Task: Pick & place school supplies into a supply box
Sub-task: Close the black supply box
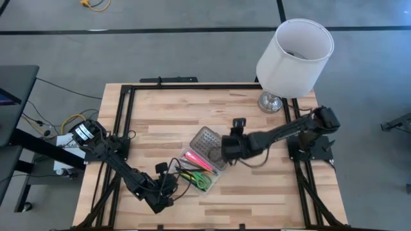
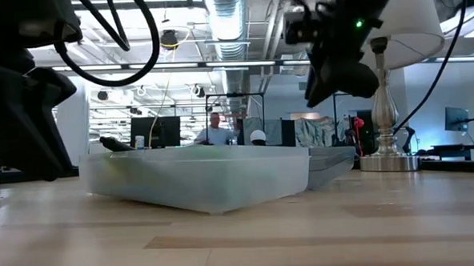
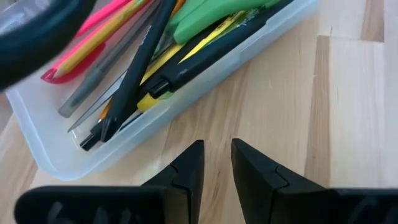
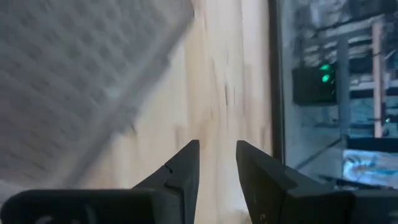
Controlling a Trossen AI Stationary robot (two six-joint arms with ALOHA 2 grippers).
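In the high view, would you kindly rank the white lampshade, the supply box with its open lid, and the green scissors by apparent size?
1. White lampshade, though it stands nearer the overhead camera.
2. Supply box with its grey lid.
3. Green scissors, clearly smallest.

supplies (image 3: 155, 62) in box (image 3: 56, 165), lamp (image 1: 292, 54) behind

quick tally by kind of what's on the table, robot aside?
Supply box, clear, lid open: 1
School supplies inside the box, as one bunch (pens, markers and a green-handled piece overlap, single pieces cannot be counted): 1
Lamp with white shade: 1
Total: 3
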